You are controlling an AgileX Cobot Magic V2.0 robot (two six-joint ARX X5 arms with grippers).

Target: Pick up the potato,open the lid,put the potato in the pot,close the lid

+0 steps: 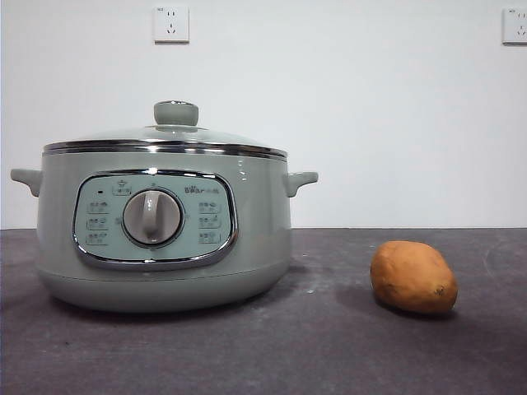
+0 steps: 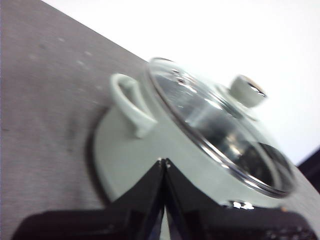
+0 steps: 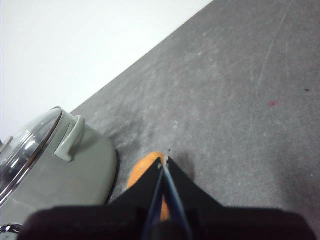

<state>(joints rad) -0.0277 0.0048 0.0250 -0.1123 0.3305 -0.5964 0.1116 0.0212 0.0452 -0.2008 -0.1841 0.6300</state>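
Observation:
The sage-green pot (image 1: pixel 165 239) stands at the left of the dark table, its dial facing the front view. The glass lid (image 1: pixel 169 136) with its green knob (image 1: pixel 175 113) sits closed on it. The orange-brown potato (image 1: pixel 412 277) lies on the table to the right of the pot. My left gripper (image 2: pixel 164 161) is shut and empty, above the pot's (image 2: pixel 145 155) side near a handle; the lid (image 2: pixel 220 135) shows there too. My right gripper (image 3: pixel 163 160) is shut and empty, above the potato (image 3: pixel 145 172), which its jaws partly hide. Neither arm shows in the front view.
A white wall with two sockets (image 1: pixel 171 24) rises behind the table. The dark grey table top (image 1: pixel 329 346) stretches around the pot and potato. The pot's side handle (image 3: pixel 70 137) shows in the right wrist view.

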